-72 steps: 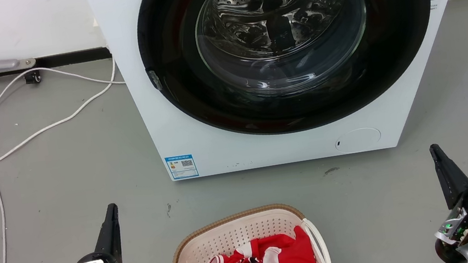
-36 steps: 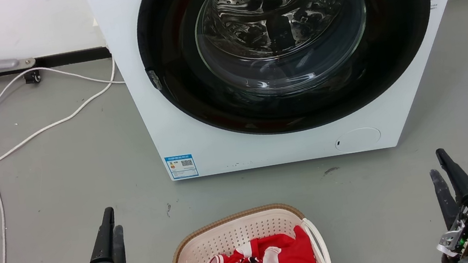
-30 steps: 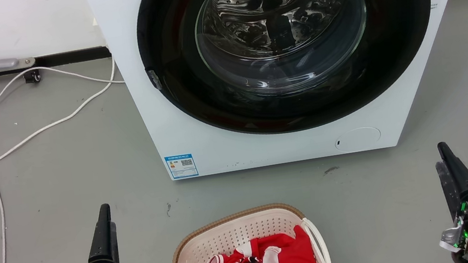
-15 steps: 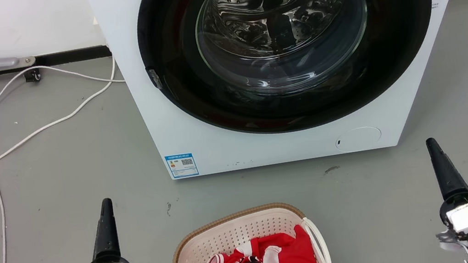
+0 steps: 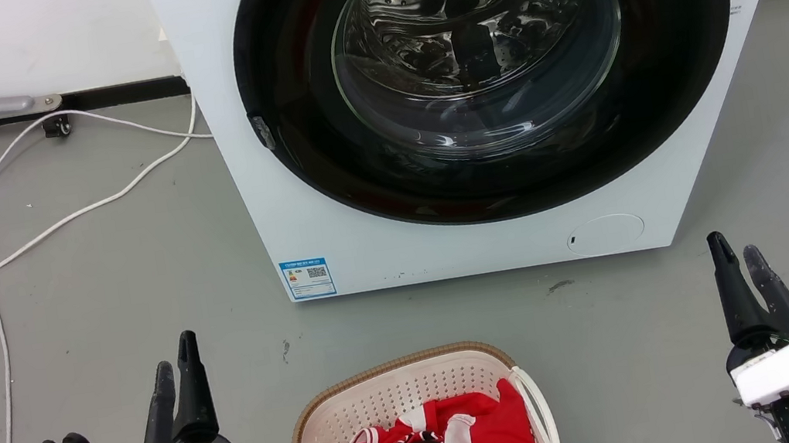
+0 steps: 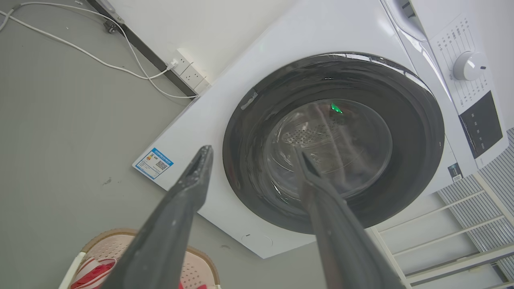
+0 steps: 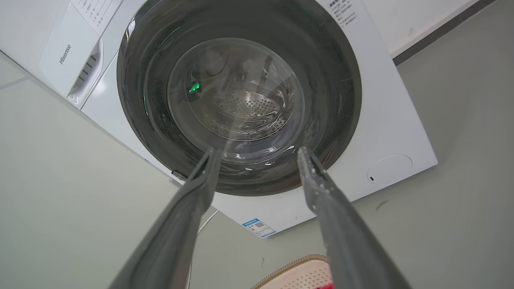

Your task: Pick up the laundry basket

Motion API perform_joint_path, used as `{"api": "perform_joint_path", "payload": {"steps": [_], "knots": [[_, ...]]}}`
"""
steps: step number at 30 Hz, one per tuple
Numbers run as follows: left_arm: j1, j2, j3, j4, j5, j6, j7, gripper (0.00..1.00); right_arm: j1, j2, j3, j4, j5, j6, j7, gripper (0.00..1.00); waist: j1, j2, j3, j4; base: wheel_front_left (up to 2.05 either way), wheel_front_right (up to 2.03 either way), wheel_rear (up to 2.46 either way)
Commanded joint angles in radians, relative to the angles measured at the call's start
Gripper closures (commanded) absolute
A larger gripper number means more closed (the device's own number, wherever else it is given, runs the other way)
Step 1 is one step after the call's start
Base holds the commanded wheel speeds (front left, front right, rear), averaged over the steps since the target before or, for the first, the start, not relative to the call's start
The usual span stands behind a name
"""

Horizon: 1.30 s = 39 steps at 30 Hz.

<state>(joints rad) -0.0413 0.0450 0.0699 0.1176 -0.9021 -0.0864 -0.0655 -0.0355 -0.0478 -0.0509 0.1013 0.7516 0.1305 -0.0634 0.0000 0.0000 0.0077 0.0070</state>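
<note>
Head view: the laundry basket (image 5: 393,368) sits on the floor (image 5: 101,296), with the washing machine (image 5: 336,246) just beyond it. The left gripper (image 5: 174,354) and right gripper (image 5: 732,245) flank the basket, clear of it, likely staged for its side handles (image 5: 535,404). Wrist views: both grippers' fingers (image 6: 180,212) stand spread, holding nothing.

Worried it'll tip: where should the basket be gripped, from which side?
Grip the basket by its side handles, left pincer from its left, right pincer from its right; handles sit on opposite sides, so a two-sided hold should stay level.
</note>
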Motion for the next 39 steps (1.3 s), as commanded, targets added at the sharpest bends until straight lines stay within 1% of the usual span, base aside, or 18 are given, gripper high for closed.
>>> {"api": "perform_joint_path", "payload": {"steps": [1,14,21,22,24,25,39], "knots": [[0.001,0.004,-0.003,-0.02,0.033,0.003,-0.01,0.0,0.002,-0.003,0.003,-0.022,-0.035,0.0,-0.011,0.0,0.0,0.0,0.0,0.0,0.0,0.0,0.0],[0.021,0.005,-0.018,-0.038,0.215,0.008,-0.05,0.0,0.02,-0.003,0.01,-0.05,-0.234,0.0,-0.053,0.0,0.0,0.0,0.0,0.001,0.0,0.0,0.0],[0.027,0.005,-0.023,-0.041,0.299,0.008,-0.07,0.0,0.028,-0.003,0.014,-0.061,-0.321,0.0,-0.072,0.0,0.0,0.0,0.001,0.001,0.0,0.0,0.0],[0.03,0.005,-0.026,-0.044,0.333,0.008,-0.079,0.0,0.032,-0.003,0.017,-0.066,-0.359,0.0,-0.081,0.0,0.0,0.0,0.001,0.002,0.0,0.0,0.0],[0.032,0.005,-0.029,-0.045,0.355,0.007,-0.084,0.0,0.034,-0.003,0.017,-0.068,-0.38,0.0,-0.086,0.0,0.0,0.0,0.001,0.002,0.0,0.0,0.0],[0.036,0.006,-0.032,-0.045,0.39,0.008,-0.092,0.0,0.038,-0.004,0.017,-0.072,-0.413,0.0,-0.094,0.0,0.0,0.0,0.001,0.003,0.0,0.0,0.0],[0.051,0.006,-0.038,-0.052,0.529,0.017,-0.125,0.0,0.056,-0.004,0.022,-0.096,-0.552,0.0,-0.127,0.0,0.0,0.0,-0.001,0.004,0.0,0.0,0.0]]}}
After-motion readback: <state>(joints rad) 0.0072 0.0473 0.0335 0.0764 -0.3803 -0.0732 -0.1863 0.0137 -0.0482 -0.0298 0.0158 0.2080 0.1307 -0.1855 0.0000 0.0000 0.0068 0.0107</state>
